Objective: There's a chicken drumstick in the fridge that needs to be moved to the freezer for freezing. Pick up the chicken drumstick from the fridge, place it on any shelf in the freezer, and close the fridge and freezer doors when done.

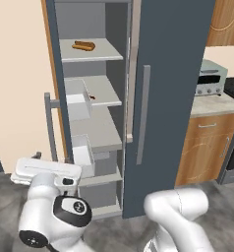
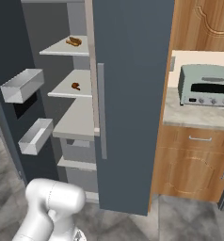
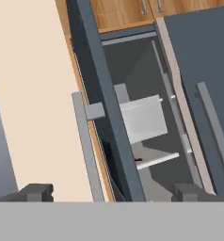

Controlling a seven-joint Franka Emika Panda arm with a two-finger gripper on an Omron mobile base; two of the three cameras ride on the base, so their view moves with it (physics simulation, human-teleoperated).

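Hand view shows the jaws (image 3: pixel 111 192) wide and empty; the drumstick (image 3: pixel 139 160) sits on a shelf (image 3: pixel 156 160) ahead, unpicked, one door (image 3: pixel 104 103) open.

No readable text, label, brand or number appears anywhere (the toaster oven (image 2: pixel 205 87) knobs are unmarked blurs).

Hot dog (image 1: pixel 83 46) on top shelf; toaster oven (image 2: pixel 205 86) on counter (image 2: pixel 189 117), wood cabinets (image 2: pixel 194 169) below
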